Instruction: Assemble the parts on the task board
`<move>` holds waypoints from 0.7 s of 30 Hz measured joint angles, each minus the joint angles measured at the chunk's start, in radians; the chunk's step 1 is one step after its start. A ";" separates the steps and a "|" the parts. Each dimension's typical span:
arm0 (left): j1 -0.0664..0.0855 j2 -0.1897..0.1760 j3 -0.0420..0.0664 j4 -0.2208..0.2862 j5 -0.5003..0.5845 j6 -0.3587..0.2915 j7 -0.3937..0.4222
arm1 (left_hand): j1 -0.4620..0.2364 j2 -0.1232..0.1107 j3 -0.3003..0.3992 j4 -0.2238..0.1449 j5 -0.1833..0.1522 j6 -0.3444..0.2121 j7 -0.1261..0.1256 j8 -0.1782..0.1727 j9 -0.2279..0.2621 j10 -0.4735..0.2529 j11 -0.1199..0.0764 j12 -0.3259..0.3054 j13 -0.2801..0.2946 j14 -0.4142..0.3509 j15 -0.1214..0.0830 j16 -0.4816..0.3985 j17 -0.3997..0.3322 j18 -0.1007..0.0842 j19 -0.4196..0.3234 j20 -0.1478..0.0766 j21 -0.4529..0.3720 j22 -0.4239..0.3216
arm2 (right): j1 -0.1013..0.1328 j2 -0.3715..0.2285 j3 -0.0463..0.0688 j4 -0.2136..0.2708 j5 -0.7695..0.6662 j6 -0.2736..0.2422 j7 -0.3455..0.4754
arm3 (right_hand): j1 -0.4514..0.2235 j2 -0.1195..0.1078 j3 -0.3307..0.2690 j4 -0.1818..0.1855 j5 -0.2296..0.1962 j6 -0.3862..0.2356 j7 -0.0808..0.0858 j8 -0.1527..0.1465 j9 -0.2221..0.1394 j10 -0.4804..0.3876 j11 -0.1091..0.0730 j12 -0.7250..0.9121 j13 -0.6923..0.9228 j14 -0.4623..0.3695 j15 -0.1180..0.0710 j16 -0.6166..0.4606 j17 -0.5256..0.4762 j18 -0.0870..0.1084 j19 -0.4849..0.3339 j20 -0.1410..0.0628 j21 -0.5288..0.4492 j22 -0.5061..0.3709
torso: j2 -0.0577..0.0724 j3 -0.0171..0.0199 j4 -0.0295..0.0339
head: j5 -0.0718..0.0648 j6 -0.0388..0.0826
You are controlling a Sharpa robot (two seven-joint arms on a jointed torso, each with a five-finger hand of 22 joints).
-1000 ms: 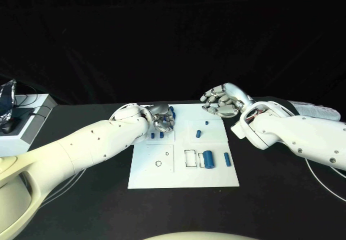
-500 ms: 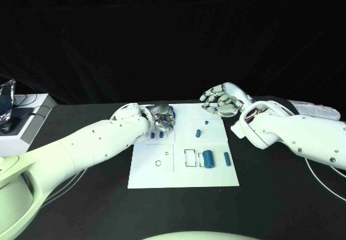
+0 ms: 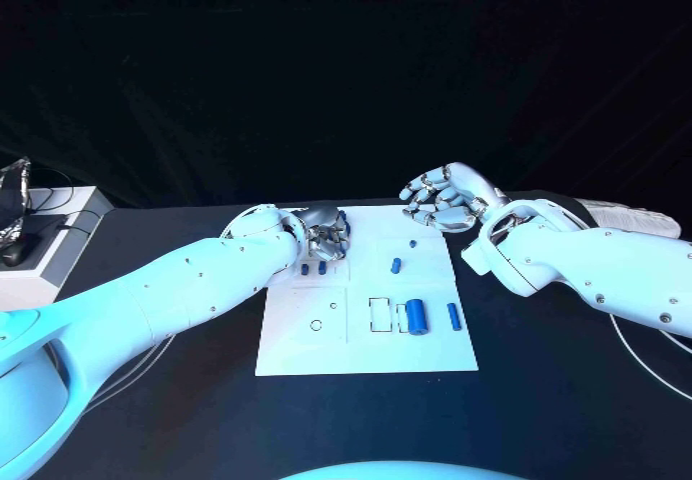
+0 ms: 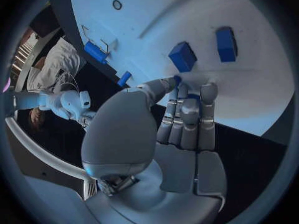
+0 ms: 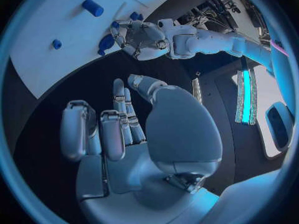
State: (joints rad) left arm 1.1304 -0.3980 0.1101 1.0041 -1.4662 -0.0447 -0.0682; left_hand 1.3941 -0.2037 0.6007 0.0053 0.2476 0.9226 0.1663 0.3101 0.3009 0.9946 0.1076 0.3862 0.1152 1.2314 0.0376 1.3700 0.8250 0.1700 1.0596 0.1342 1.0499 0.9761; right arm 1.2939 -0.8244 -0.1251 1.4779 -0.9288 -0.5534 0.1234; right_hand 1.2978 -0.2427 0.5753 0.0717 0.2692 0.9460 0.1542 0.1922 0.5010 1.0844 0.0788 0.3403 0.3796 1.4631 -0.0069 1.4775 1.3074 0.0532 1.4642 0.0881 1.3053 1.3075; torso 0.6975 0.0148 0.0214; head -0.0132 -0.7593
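The white task board (image 3: 368,350) lies in the middle of the black table. My left hand (image 3: 325,238) hovers low over its far left part, thumb and curled fingers pinching a small blue part (image 4: 177,79). Two blue blocks (image 3: 312,267) stand on the board just in front of that hand, also seen as blue blocks (image 4: 182,56) from the left wrist. A thick blue cylinder (image 3: 417,316) and a slim blue part (image 3: 453,317) lie on the near right. My right hand (image 3: 444,198) is raised above the board's far right corner, fingers apart and holding nothing.
A short blue part (image 3: 397,266) and a tiny blue one (image 3: 414,243) lie on the board's right half. A circle outline (image 3: 316,324) marks the near left. A white box (image 3: 51,255) with cables stands at the table's left edge.
Both hands have barely moved; the left hand stays curled over the same far left spot, and the right hand stays raised and spread.
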 measured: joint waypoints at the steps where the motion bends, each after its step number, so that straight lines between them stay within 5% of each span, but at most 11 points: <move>1: 0.000 0.001 0.000 -0.001 0.000 0.000 0.000 | 0.000 0.000 0.003 -0.003 0.000 0.000 0.000 0.000 0.000 0.003 0.003 0.000 0.000 0.000 0.000 0.000 0.000 0.000 0.000 0.000 0.000 0.002 | 0.000 0.000 0.000 0.000 0.000 0.000 0.000 | 0.000 0.000 0.000 0.000 0.000 0.000 0.000 0.000 0.000 0.000 0.000 0.000 0.000 0.000 0.000 0.000 0.000 0.000 0.000 0.000 0.000 0.000 | 0.000 0.0001 -0.0001 | 0.000 0.000; 21: 0.002 0.008 -0.003 -0.014 0.001 -0.004 0.001 | 0.007 0.007 0.009 -0.009 -0.006 0.003 0.003 0.000 -0.001 0.009 0.002 -0.005 0.002 0.011 0.004 0.011 0.010 0.000 0.011 -0.004 0.027 0.026 | 0.000 -0.001 0.000 0.001 0.000 0.000 0.001 | 0.000 0.000 0.000 0.000 0.000 0.000 0.000 0.000 0.000 0.001 0.001 0.000 -0.002 0.000 0.000 0.000 0.000 0.000 0.000 0.000 0.000 0.000 | 0.000 0.0008 0.0003 | -0.002 -0.004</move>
State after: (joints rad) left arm 1.1326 -0.3898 0.1069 0.9906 -1.4652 -0.0488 -0.0675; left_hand 1.4010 -0.1967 0.6101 -0.0042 0.2419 0.9260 0.1697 0.3101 0.2994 1.0032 0.1093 0.3810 0.1169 1.2419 0.0411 1.3806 0.8355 0.1700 1.0702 0.1306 1.0769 1.0023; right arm 1.2944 -0.8250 -0.1250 1.4787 -0.9288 -0.5536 0.1240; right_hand 1.2978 -0.2427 0.5753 0.0717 0.2692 0.9456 0.1537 0.1922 0.5008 1.0850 0.0793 0.3404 0.3779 1.4631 -0.0070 1.4775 1.3074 0.0532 1.4642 0.0882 1.3053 1.3073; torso 0.6980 0.0155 0.0217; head -0.0151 -0.7633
